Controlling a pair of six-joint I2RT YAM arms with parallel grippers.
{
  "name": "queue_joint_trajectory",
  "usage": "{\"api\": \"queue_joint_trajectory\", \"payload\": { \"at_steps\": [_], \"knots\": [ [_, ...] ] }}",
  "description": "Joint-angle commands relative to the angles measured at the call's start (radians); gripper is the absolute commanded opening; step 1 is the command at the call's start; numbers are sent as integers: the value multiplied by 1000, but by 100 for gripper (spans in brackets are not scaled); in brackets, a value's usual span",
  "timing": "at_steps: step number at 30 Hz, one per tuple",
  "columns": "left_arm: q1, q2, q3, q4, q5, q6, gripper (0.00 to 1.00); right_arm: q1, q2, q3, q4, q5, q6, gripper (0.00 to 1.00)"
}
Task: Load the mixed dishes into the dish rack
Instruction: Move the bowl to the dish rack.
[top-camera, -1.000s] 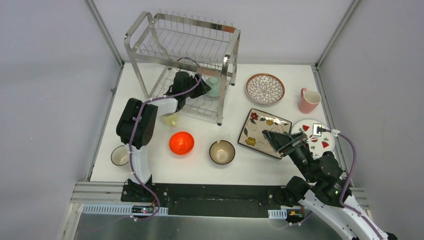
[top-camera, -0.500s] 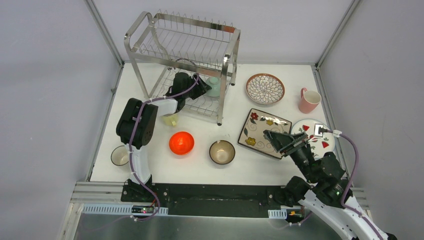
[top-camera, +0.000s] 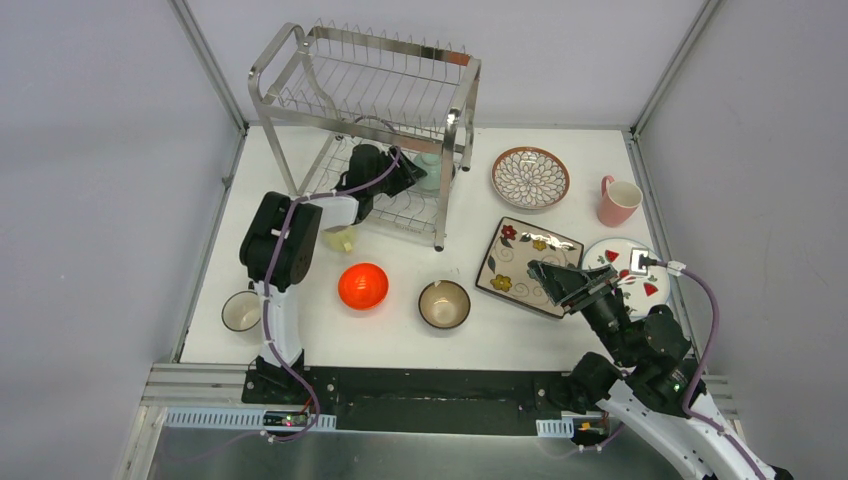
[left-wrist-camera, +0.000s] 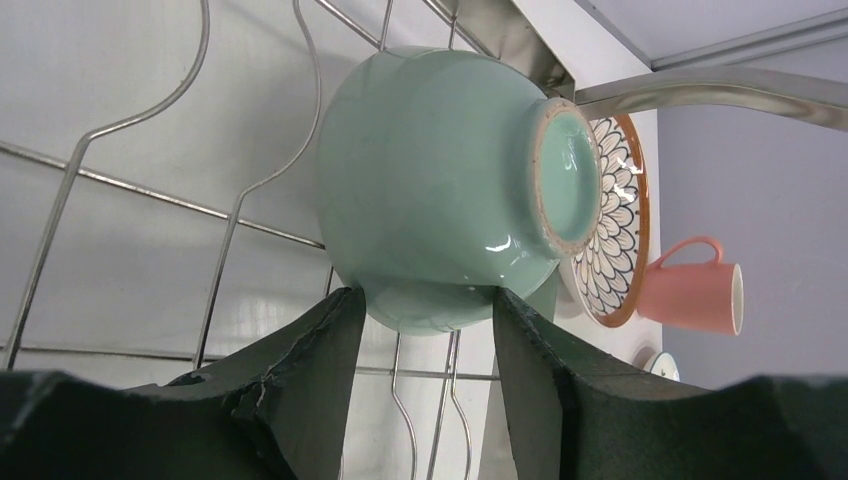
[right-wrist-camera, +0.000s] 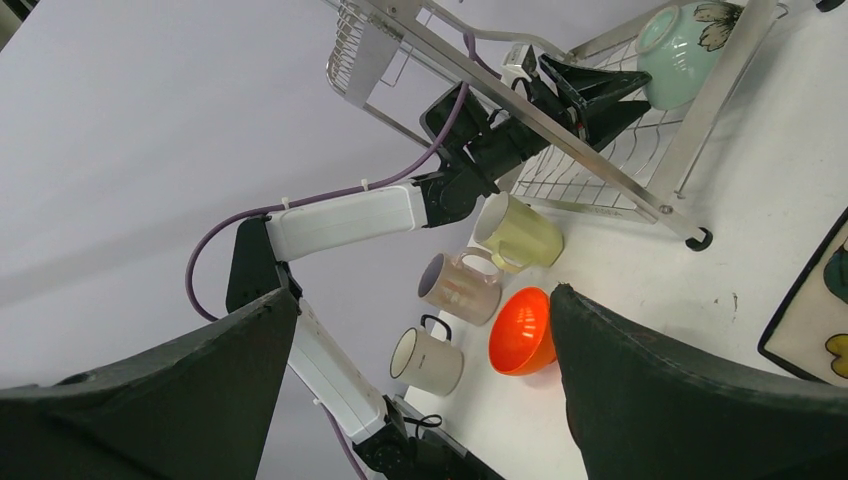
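The steel dish rack (top-camera: 300, 100) stands at the back centre. The mint bowl (top-camera: 431, 172) lies on its side on the lower tier (left-wrist-camera: 440, 170). My left gripper (top-camera: 408, 175) reaches into that tier, half shut, its fingertips (left-wrist-camera: 340, 310) at the bowl's lower curve. My right gripper (top-camera: 562, 282) is open and empty above the right edge of the square floral plate (top-camera: 515, 258). The white red-marked plate (top-camera: 655, 270) lies beside it. The petal-pattern plate (top-camera: 530, 178) and pink mug (top-camera: 617, 200) are at the back right. The orange bowl (top-camera: 363, 286) and tan bowl (top-camera: 444, 304) are at the front.
A yellow-green mug (top-camera: 342, 240) lies by the rack's front left foot. A white mug (top-camera: 241, 311) stands at the front left, and the right wrist view shows another pale mug (right-wrist-camera: 460, 285) under the left arm. Grey walls close in the table.
My left arm's elbow has shifted slightly to the right, with the gripper still at the mint bowl. My right gripper has barely moved.
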Motion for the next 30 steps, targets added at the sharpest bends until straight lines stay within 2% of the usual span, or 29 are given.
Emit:
{"api": "queue_joint_trajectory", "payload": {
  "at_steps": [1, 16, 24, 30],
  "knots": [
    [-7, 26, 48, 56, 11, -7, 52, 0, -10, 24, 5, 12, -26, 100],
    [-6, 38, 86, 52, 9, 16, 52, 0, 3, 16, -43, 59, 3, 100],
    [-8, -61, -25, 35, 9, -36, 53, 0, 33, 78, -165, 111, 21, 100],
    [-8, -151, -117, -6, -16, -53, 54, 0, 128, 163, -358, 207, 66, 100]
  ]
}}
